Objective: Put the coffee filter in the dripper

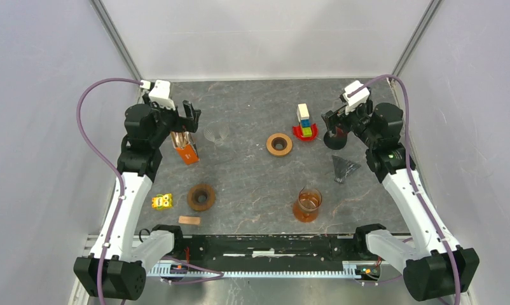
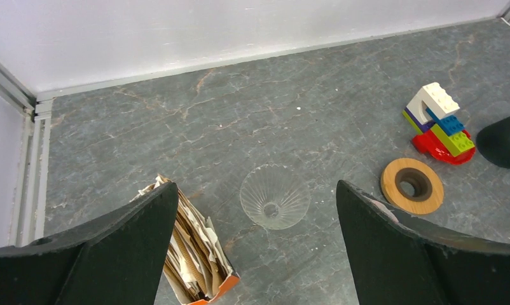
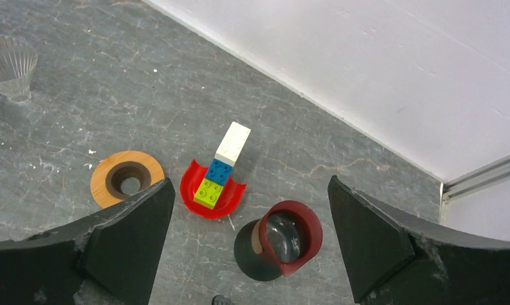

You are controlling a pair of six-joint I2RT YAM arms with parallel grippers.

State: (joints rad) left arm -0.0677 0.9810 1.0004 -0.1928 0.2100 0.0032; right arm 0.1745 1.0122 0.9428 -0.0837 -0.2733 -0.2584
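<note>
The dripper [image 1: 217, 133] is a clear ribbed glass cone standing on the dark table; it also shows in the left wrist view [image 2: 275, 197] and the right wrist view [image 3: 7, 63]. An orange box of brown and white paper coffee filters [image 1: 185, 148] stands open just left of it, partly under my left finger in the left wrist view [image 2: 192, 251]. My left gripper [image 1: 190, 116] [image 2: 257, 206] is open and empty, above the box and dripper. My right gripper [image 1: 332, 122] [image 3: 250, 190] is open and empty at the far right, above a black and red cup.
A toy brick stack on a red base [image 1: 304, 124], a light wooden ring [image 1: 279, 144], a black and red cup [image 1: 336, 138] and a black mesh cone [image 1: 343, 168] lie right of centre. A dark ring [image 1: 201, 197], glass carafe [image 1: 307, 204], yellow toy [image 1: 162, 201] and small wooden block [image 1: 189, 220] lie nearer.
</note>
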